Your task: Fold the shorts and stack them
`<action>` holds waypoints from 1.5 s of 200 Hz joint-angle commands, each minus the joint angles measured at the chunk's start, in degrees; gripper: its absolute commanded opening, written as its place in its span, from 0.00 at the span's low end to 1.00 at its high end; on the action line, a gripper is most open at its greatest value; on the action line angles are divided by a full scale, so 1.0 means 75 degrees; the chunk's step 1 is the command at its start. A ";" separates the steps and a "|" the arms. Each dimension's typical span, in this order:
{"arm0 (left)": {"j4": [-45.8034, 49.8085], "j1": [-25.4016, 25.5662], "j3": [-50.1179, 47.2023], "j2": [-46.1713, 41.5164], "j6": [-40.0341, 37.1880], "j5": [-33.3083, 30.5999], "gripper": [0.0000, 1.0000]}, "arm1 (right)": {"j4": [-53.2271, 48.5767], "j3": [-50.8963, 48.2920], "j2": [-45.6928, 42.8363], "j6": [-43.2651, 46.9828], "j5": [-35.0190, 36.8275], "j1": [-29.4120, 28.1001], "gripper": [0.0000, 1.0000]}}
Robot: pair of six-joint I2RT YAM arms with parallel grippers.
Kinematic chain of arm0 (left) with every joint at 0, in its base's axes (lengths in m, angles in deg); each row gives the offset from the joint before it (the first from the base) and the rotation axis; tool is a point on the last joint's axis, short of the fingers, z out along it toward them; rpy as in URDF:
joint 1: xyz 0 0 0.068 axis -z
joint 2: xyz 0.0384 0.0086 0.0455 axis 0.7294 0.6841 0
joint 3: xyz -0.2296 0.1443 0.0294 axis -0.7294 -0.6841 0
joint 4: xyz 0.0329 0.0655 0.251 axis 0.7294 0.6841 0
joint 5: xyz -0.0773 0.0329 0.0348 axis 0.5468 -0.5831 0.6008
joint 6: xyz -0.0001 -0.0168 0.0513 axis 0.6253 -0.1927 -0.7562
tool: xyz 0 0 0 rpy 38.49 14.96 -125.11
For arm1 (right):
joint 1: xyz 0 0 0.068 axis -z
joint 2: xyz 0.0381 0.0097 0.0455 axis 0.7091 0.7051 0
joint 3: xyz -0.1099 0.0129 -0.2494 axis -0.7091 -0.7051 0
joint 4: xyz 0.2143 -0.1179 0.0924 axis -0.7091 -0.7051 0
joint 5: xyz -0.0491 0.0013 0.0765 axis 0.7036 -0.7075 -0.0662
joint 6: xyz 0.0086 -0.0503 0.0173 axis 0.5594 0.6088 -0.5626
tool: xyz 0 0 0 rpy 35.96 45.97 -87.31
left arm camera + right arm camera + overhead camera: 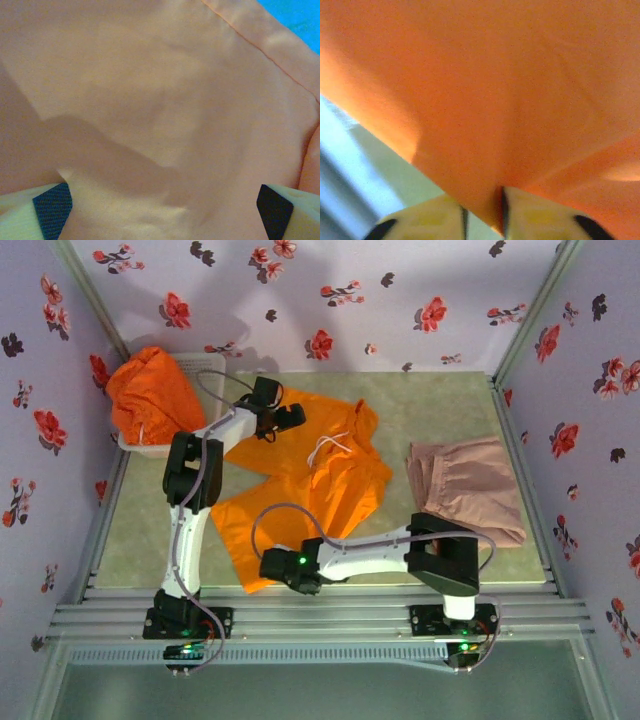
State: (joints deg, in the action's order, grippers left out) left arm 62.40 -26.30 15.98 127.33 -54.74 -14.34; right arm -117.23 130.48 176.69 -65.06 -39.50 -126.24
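While orange shorts [320, 485] lie spread on table [450, 400], waistband right, legs pointing left: right gripper [482, 202] narrow, opening at near leg's front side edge; left gripper [162, 210] wide, poised above far leg, gripping nothing. Likely fold: near leg carried away from bases onto far leg.

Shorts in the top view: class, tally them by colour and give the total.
Orange: 2 (spread orange shorts, heaped orange shorts)
Pink-beige: 1 (pink-beige shorts)
Total: 3
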 commanded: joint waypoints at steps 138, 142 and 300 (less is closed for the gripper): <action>0.0597 -0.0199 -0.0483 0.0175 -0.0091 -0.0153 0.99 | -0.0474 0.4619 0.1097 -0.2468 -0.1199 0.7208 0.99; 0.0600 -0.0203 -0.0501 0.0161 -0.0093 -0.0147 0.99 | -0.0607 0.4994 0.1407 -0.2492 -0.1202 0.7316 0.99; 0.0135 -0.0224 -0.1082 0.0169 -0.0032 -0.0053 0.99 | -0.2119 1.0023 0.5716 -0.2473 -0.1779 0.7976 0.09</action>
State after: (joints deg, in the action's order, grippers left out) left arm 56.85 -26.61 10.97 125.60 -55.35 -14.32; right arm -130.98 203.42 218.15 -83.48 -52.92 -67.49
